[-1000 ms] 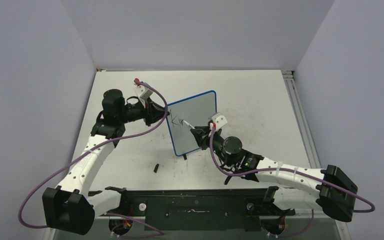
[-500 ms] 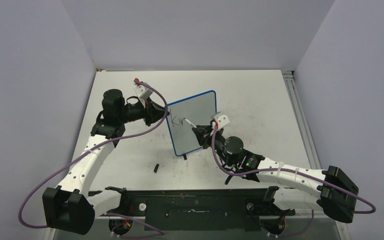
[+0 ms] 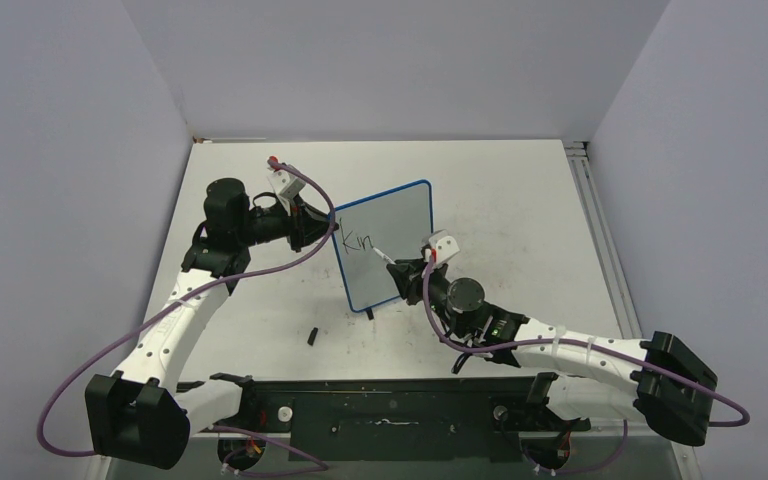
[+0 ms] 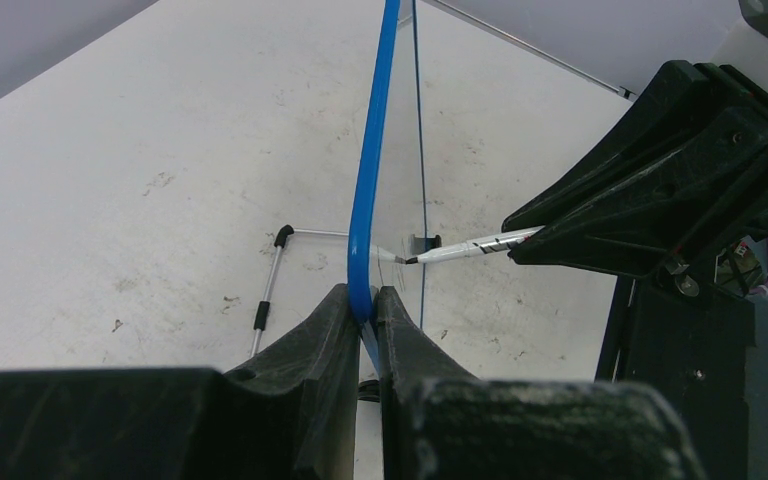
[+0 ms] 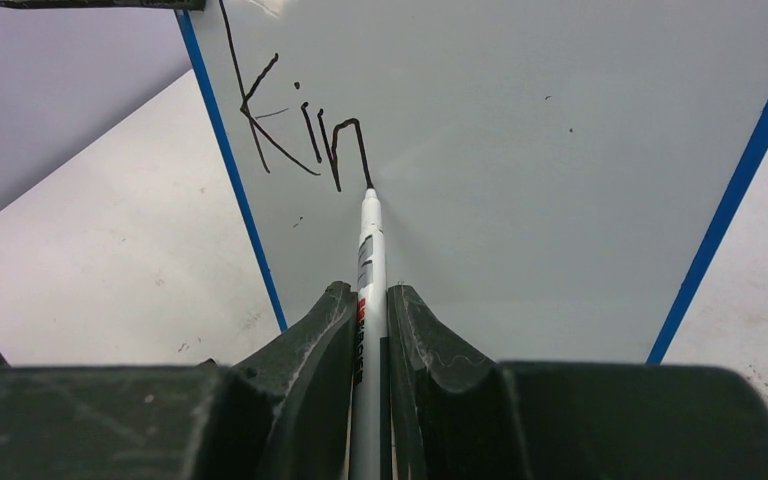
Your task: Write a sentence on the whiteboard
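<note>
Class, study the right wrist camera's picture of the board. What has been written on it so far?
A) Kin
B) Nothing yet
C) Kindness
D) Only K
A: the sentence on the whiteboard reads "Kin", and the tip of the marker rests at the foot of the n.

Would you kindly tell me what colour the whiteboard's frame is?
The whiteboard's frame is blue, clearest in the right wrist view.

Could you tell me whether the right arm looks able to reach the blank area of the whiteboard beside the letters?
Probably yes: the marker in the right pincer touches the whiteboard at the end of the lettering, and the bare surface beside it has nothing in front.
</note>
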